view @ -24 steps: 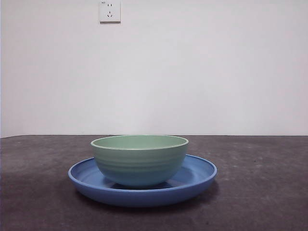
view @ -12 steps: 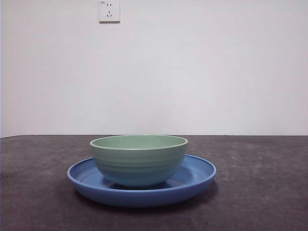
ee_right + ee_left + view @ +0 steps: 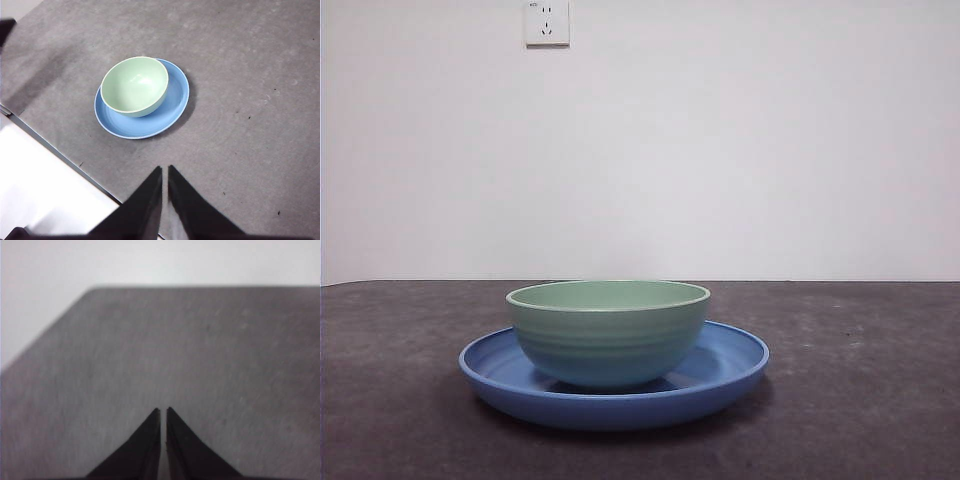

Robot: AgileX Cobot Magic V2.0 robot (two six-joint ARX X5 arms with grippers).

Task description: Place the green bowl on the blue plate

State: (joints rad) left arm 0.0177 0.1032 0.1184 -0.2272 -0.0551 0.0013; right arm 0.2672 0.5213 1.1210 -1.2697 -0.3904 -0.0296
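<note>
Your right gripper (image 3: 164,172) hangs high over the table (image 3: 250,100), its two black jaws closed almost tip to tip with only a thin slit between them, and nothing is held. Your left gripper (image 3: 163,412) shows the same near-closed jaws, also empty, above a bare stretch of table with no task thing in its view.

Outward from the right gripper, the bowl (image 3: 135,85) lies ahead of the tips and well apart from them, across open table. It sits upright inside the plate (image 3: 172,107), rim up. In the right wrist view it rests off-centre, close against one side of the plate's rim, with a wider crescent of blue showing on the other side.

The front view confirms the seating: the bowl (image 3: 608,330) rests with its base on the plate (image 3: 730,370), level, its rim parallel to the tabletop, and the plate's raised rim runs round it on both sides. No arm shows in this view.

Neither thing has a long axis; both are round, so approach direction matters little. The right arm is the nearer, since only its camera sees the pair.

Judged from this layout, the placement looks complete: the bowl is on the plate and both grippers are clear of it. Any further move appears to be only a retreat or a hold, not a regrasp. A socket (image 3: 548,22) marks the wall behind.
</note>
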